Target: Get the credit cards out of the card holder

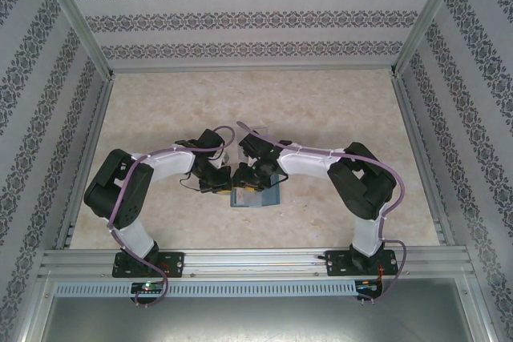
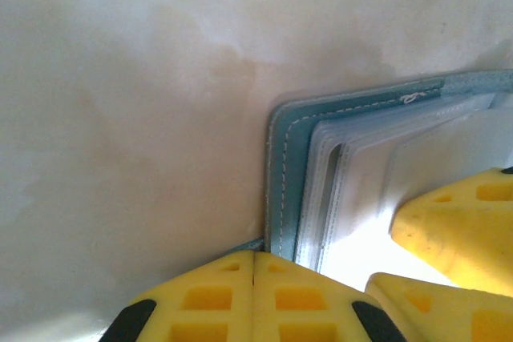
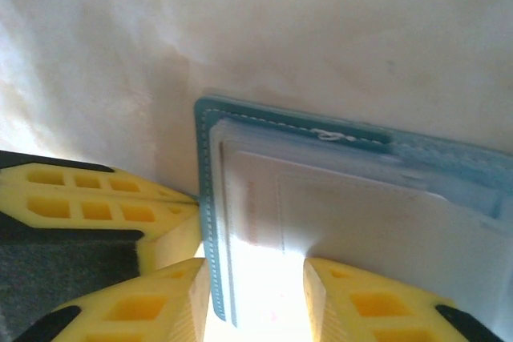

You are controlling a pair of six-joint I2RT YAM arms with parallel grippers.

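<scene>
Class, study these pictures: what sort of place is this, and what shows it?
Probably a robot test booth: two arms bolted to a metal rail, with patterned walls boxing in the table.

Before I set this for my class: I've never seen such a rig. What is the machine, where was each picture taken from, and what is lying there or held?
These are two robot arms bolted to a table. The top view looks down from above and behind: the left arm and right arm meet over a teal card holder. The other two pictures come from wrist cameras, so the yellow blocks are fingers. The left gripper is shut, seemingly pinching the holder's corner. The right gripper is open, fingers apart over the clear pockets, where a pale credit card sits inside.
</scene>
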